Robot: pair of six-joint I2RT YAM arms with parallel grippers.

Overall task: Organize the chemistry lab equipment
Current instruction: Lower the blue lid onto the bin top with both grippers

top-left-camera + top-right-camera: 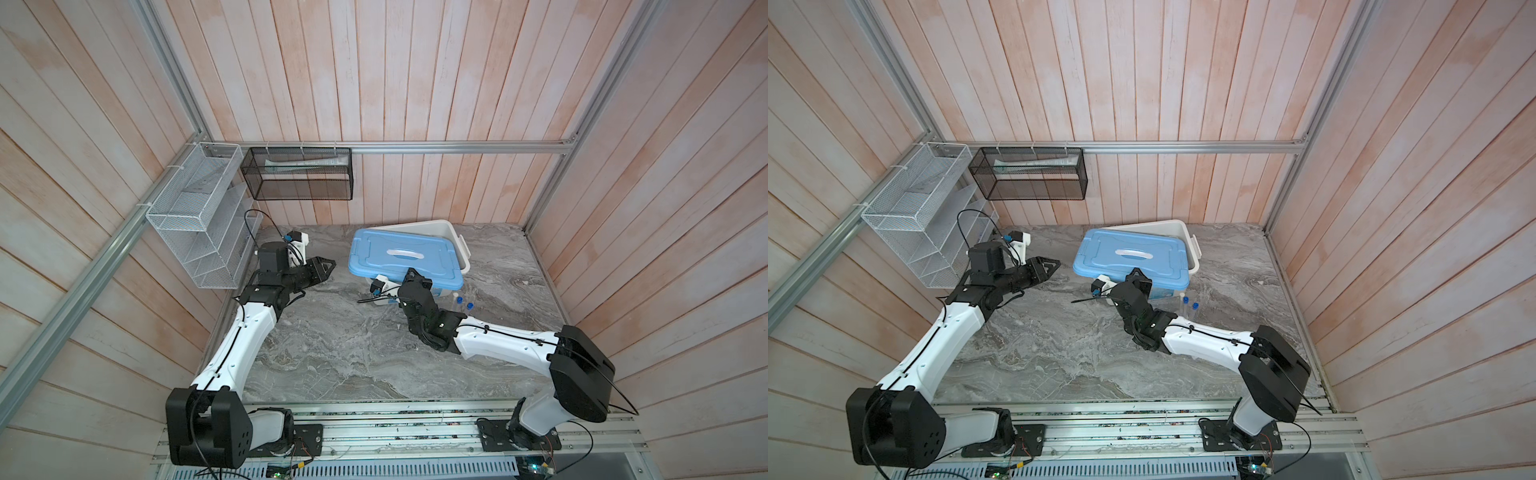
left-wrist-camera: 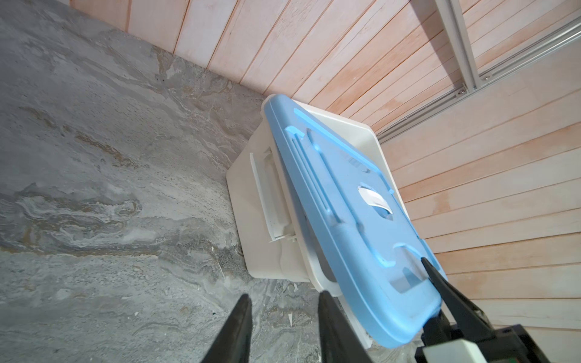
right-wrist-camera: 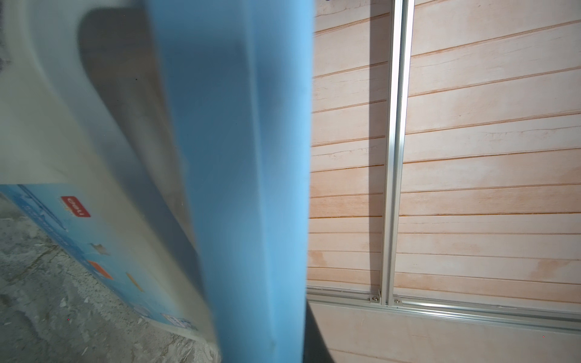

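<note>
At the far left hangs the white wire-mesh rack (image 1: 195,224), which has no part in this. Just right of it the left pincer (image 1: 328,268) hovers above the worktop (image 1: 353,353), its fingers spread with nothing between them. It points rightward at the short left end of the blue lid (image 1: 374,253) but is well apart from it. The lid's long axis runs left to right in both top views. It lies askew on the white bin (image 1: 451,232), leaving the bin's far right corner uncovered. The right pincer (image 1: 411,274) is at the lid's near long edge, near its middle. In the left wrist view one black finger lies on top of the lid there, so I judge that it is pinching that edge. The two blue-capped tubes (image 1: 459,300) stand upright on the worktop, caps up, near the bin's front wall. They are to the right of the right pincer and back towards that arm's base, just beside its wrist. The right arm is much the nearer to them, but it is busy with the lid. The next move probably depends on clearing the lid first, then reaching back and to the right. The other tube, the small rack, the scissors, the pen-like tool and the dish are not in sight.
</note>
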